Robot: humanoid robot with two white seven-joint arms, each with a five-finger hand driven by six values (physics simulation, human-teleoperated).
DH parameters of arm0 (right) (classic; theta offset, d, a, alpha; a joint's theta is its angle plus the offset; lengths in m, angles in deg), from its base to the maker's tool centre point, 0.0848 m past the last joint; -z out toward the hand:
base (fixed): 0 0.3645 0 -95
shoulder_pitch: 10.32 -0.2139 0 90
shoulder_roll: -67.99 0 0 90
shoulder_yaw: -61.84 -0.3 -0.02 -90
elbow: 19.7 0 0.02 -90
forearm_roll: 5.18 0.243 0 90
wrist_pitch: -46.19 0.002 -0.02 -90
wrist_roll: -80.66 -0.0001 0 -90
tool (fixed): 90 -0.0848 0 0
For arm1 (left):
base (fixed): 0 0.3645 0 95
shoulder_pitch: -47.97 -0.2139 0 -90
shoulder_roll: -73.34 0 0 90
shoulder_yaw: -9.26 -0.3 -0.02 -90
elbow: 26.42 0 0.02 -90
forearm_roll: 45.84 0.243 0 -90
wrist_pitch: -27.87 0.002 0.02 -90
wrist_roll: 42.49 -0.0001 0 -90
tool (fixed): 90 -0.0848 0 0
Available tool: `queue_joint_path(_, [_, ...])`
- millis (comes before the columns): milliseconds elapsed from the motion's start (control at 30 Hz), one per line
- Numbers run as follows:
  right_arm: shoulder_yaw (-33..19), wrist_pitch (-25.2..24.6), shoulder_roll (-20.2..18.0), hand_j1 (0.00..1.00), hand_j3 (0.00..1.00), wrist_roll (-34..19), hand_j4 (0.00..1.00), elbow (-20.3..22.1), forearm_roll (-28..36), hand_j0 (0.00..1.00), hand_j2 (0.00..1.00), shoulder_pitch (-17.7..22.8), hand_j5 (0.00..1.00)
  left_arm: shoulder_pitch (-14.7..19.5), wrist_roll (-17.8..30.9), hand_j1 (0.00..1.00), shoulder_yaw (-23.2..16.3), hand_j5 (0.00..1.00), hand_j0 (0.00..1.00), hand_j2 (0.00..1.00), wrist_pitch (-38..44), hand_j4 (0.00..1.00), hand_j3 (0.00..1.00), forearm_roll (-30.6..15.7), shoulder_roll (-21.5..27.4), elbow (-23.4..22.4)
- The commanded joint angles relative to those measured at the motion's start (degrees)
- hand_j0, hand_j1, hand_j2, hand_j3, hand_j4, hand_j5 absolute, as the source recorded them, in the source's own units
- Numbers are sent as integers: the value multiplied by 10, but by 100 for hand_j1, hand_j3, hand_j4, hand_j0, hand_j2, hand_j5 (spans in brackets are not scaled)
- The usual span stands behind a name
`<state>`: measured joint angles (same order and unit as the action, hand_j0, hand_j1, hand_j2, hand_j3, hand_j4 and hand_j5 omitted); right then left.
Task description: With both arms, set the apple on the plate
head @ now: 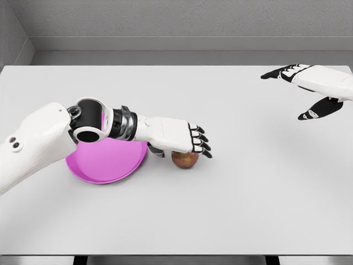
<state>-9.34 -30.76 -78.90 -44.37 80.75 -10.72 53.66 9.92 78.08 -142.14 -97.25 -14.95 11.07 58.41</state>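
Left hand (179,136) is right over the apple (185,159) now, palm down, fingers stretched out flat across the top of the fruit, thumb tucked low on the plate side. From this angle the hand covers the apple's crown, so whether it is actually touching or just hovering over it is hard to call; it does not look wrapped around it, so I'd call that hand loose and holding nothing. The apple sits on the tabletop (231,210) about midway across, nearer the front edge than the back, just beside the right rim of the pink plate (105,165) but not on it.

Out wide, the right hand (309,88) hangs in the air above the back right corner, fingers spread, thumb dropped below, nothing in it, well apart from the fruit.

How will this one handle? My read: a light, firm, round thing with a smooth skin, so it will roll if nudged from one side and could squirt out of a flat pinch. Best taken around its widest girth, fingers on one side and thumb opposite, or cradled from both flanks by two hands.

The count: one apple, one plate, two hands.
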Motion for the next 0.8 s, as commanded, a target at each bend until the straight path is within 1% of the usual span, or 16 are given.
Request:
queue_joint_path(0, [0,-1,-1,100,100,0,100,0,2,100,100,-1,100,-1,13,100,0,100,100,100,1,100,100,-1,0,-1])
queue_joint_path(100, [0,-1,-1,100,100,0,100,0,2,100,100,-1,100,-1,16,100,0,100,100,100,1,100,100,0,0,0])
queue_joint_path(167, [0,-1,-1,100,100,0,100,0,2,100,100,-1,100,-2,36,100,0,100,100,100,1,100,100,-1,-1,1])
queue_joint_path(267, [0,0,0,100,100,0,100,0,2,100,100,-1,100,-1,36,99,3,99,99,99,1,99,99,-5,-6,2])
queue_joint_path(300, [0,-1,0,100,100,0,100,0,2,100,100,-1,100,-1,35,97,4,97,97,97,1,97,97,-7,-7,1])
queue_joint_path(333, [0,-1,0,100,100,0,100,0,2,100,100,-1,100,-1,35,92,4,92,92,92,1,92,92,-8,-7,2])
queue_joint_path(367, [0,-1,0,100,100,0,100,0,2,100,100,-1,100,-1,34,90,5,90,90,90,1,90,90,-8,-7,2])
queue_joint_path(400, [0,-1,0,100,100,0,100,0,2,100,100,-1,100,-1,34,86,5,86,86,86,1,86,86,-9,-7,3])
queue_joint_path(500, [0,0,0,100,100,0,100,0,2,100,100,-1,100,0,34,82,7,82,82,82,1,82,82,-18,-7,6])
queue_joint_path(667, [0,-1,0,100,100,0,100,0,2,100,100,-1,100,-1,36,75,3,75,75,75,1,75,75,-17,-7,6])
queue_joint_path(767, [0,-1,0,100,100,0,100,0,2,100,100,-1,100,-1,40,74,1,74,74,74,1,74,74,-13,-13,5])
